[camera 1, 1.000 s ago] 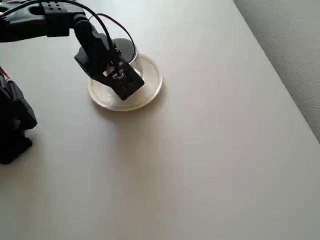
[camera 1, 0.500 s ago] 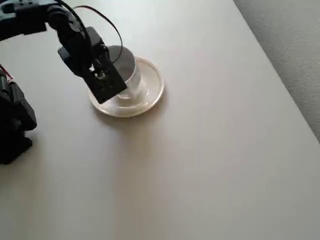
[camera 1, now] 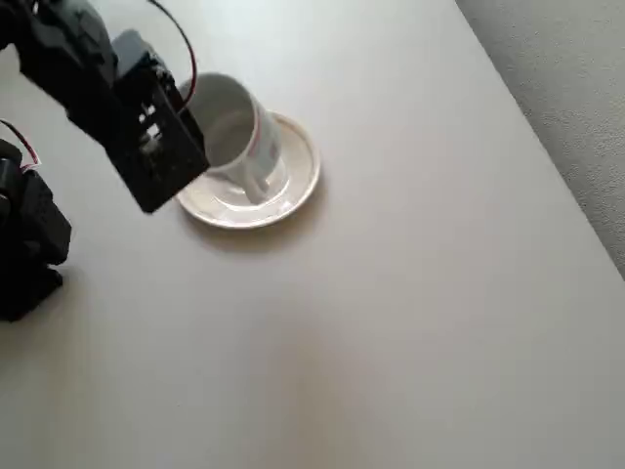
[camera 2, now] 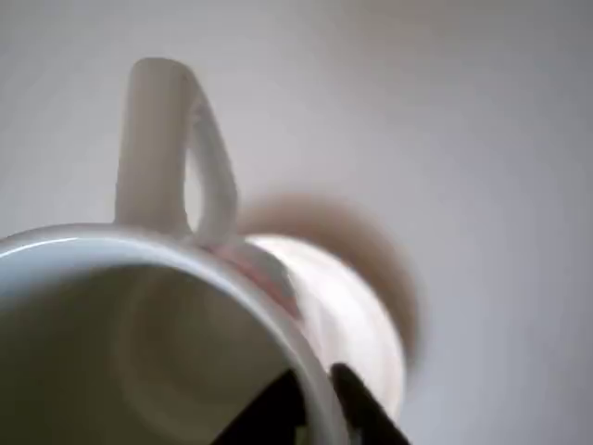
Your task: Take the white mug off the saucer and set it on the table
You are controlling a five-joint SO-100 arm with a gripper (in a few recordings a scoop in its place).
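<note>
A wide, plain beige table (camera 1: 410,293) is filling most of the overhead view, with a strip of grey speckled floor (camera 1: 566,88) running down its right edge. Toward the upper left, the round cream saucer (camera 1: 293,181) is lying flat on the table. The black robot arm (camera 1: 68,68) is reaching in from the left, and over the last second it has been rising and pulling back to the left, taking the white mug (camera 1: 229,132) up with it. The mug is now hanging tilted above the saucer's left half, mouth turned up and leftward, handle pointing down toward the saucer; it seems clear of the saucer, though that cannot be told for certain (a second ago it was sitting upright in the centre well). In the wrist view, the gripper (camera 2: 315,403) is closing on the mug's rim, one dark finger inside the wall and one outside. The lift appears accomplished; carrying the mug sideways and lowering it onto bare table is still remaining.
</note>
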